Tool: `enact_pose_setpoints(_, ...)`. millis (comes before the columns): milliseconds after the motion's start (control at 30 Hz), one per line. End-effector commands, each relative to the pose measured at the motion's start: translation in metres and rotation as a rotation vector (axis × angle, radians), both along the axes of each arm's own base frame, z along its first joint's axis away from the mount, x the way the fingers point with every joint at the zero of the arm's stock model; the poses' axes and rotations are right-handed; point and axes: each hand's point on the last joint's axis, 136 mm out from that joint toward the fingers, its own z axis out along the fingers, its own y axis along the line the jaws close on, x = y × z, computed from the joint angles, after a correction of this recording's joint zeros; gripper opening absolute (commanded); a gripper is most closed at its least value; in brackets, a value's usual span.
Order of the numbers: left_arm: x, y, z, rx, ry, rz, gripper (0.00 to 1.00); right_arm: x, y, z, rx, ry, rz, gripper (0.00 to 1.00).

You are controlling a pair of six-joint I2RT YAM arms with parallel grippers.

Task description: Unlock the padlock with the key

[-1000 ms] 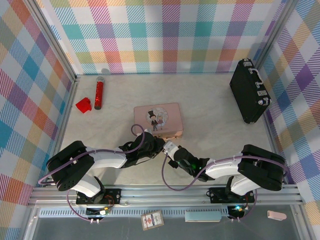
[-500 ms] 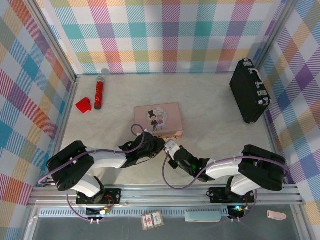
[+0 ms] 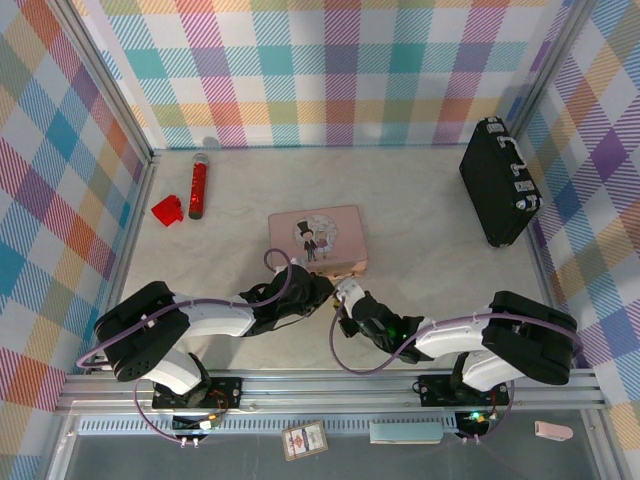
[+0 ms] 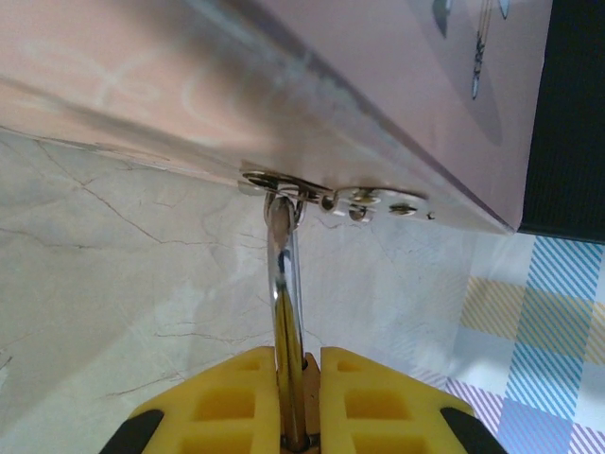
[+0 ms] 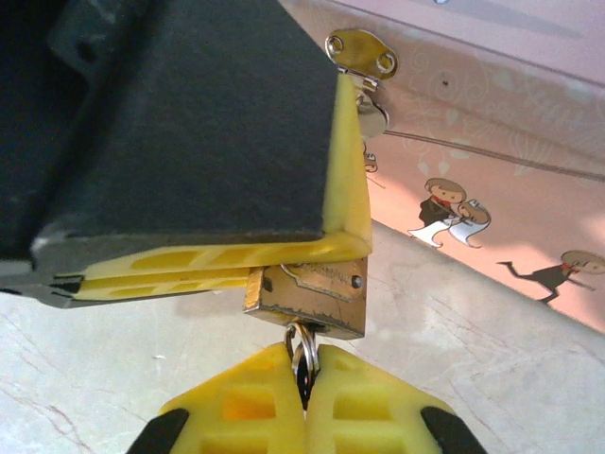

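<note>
Padlock: brass body, hung at the hasp on the arm-facing side of the pink tin, taken between both grippers.

Status: my left gripper is clamped on the padlock, whose silver shackle runs up into the tin's hasp. My right gripper is closed on the ring end of the key, just under the body. I cannot see the blade, so I only judge it seated in the keyway. Step in hand, as I read it: turning the key. Risks: the key's end is thin and could slip in the pads under twist. If my wrist sits off the keyway's line, the blade could bind or bend. Torque could also drag the tin across the table or roll the body in the left grip.
</note>
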Motion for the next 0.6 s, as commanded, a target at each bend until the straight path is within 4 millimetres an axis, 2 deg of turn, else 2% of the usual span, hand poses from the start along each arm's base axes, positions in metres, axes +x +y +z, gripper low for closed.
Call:
enact_pose_setpoints(0,-0.003,-0.028,0.036,-0.107,-0.07,-0.077,0.0,0.009,0.003,0.023,0.186,0.057,-0.049,0.0)
enact_pose_setpoints(133,-0.003,-0.028,0.034,-0.102,-0.069,-0.074,0.0,0.011,0.001,0.025,0.334,0.208,-0.055,0.0)
enact_pose_setpoints(333,-0.002,-0.028,0.034,-0.106,-0.073,-0.072,0.0,0.006,0.006,0.029,0.42,0.3,-0.036,0.0)
enact_pose_setpoints(567,0.001,-0.017,0.029,-0.083,-0.064,-0.052,0.17,0.008,-0.003,0.017,0.387,0.313,-0.08,0.0)
